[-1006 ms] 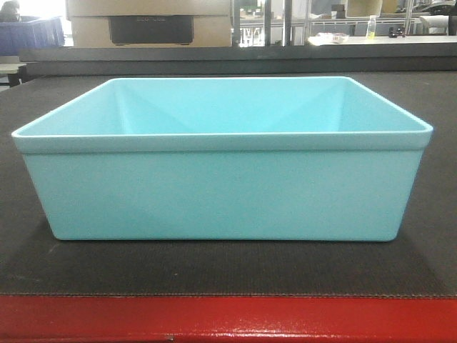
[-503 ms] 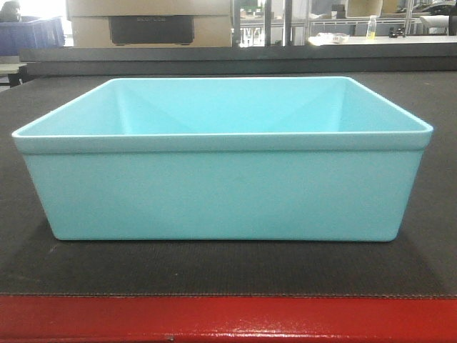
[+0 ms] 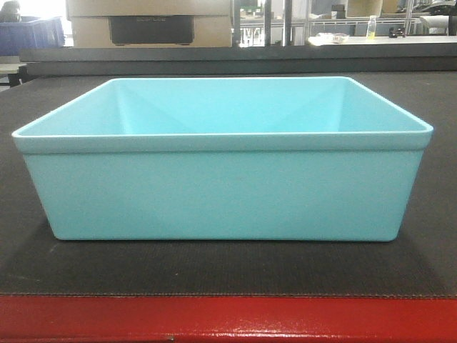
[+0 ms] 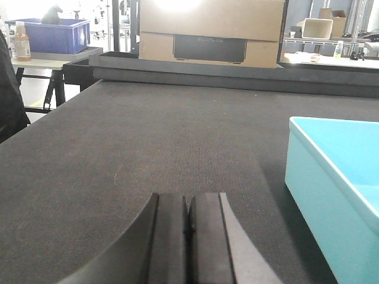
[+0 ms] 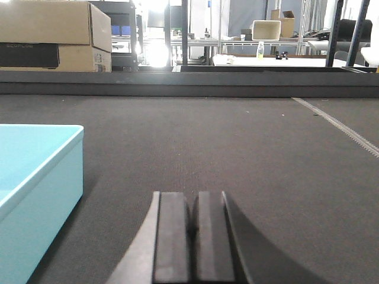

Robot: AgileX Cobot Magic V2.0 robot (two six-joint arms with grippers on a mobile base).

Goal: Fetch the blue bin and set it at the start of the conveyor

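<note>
The blue bin [image 3: 221, 186], a pale turquoise tub with a thin flared rim, sits upright and empty on the conveyor start [image 3: 228, 268], a dark belt with a glossy red front edge [image 3: 228, 318]. In the left wrist view the bin [image 4: 337, 183] lies to the right of my left gripper [image 4: 188, 204], which is shut with nothing between its pads, low over the belt [image 4: 148, 142]. In the right wrist view the bin [image 5: 35, 183] lies to the left of my right gripper [image 5: 194, 201], also shut and empty. Neither gripper touches the bin.
A raised dark rail [image 3: 228, 57] bounds the belt's far side. Behind it stand a cardboard box [image 4: 210, 26] and metal shelving [image 5: 266, 35]. A dark blue crate [image 4: 53, 35] rests on a table at far left. A pale seam [image 5: 337, 124] crosses the belt at right.
</note>
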